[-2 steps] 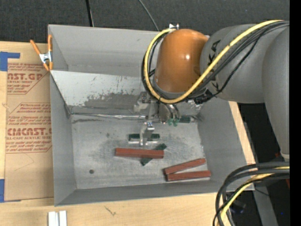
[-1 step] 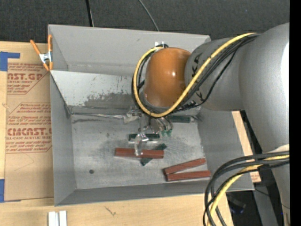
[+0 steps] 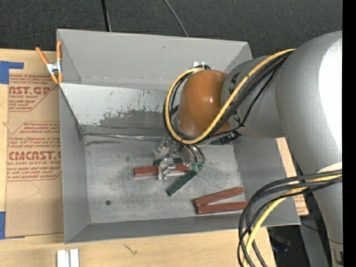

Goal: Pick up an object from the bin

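Bin [image 3: 72, 166]: one. Brown bars: three, namely a single bar [image 3: 144, 172] at mid-floor and a touching pair at lower right, upper bar [image 3: 219, 195] and lower bar [image 3: 222, 207]. Dark green strip [image 3: 181, 184]: one, tilted, between single bar and pair.

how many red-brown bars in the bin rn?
3. One short bar mid-bin, under the gripper; two similar bars lying together toward the view's lower right. The arm may hide more.

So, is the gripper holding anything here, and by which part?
Cannot be told. The gripper sits low over the middle of a small red-brown stick, a dark green strip beside it; the contact itself is hidden.
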Controlling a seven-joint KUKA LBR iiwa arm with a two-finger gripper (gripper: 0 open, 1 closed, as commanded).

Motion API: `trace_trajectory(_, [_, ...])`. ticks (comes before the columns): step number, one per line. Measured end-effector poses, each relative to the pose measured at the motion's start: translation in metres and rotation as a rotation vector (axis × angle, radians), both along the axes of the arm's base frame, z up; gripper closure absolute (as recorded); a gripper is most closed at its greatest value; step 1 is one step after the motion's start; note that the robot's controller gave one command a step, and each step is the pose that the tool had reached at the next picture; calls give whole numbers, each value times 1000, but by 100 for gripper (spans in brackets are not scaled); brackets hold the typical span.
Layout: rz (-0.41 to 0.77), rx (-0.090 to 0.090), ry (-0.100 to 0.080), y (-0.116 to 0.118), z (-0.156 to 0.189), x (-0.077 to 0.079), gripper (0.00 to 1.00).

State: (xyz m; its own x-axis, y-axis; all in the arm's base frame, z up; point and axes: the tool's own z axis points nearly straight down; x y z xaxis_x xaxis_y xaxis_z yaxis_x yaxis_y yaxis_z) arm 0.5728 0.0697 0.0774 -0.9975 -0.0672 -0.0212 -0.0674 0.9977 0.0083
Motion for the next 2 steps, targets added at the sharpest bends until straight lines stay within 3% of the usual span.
trace_trajectory(1, [0,0,0,0,0,0,100])
trace_trajectory(2, [-11,-8,18,-5,123,0,100])
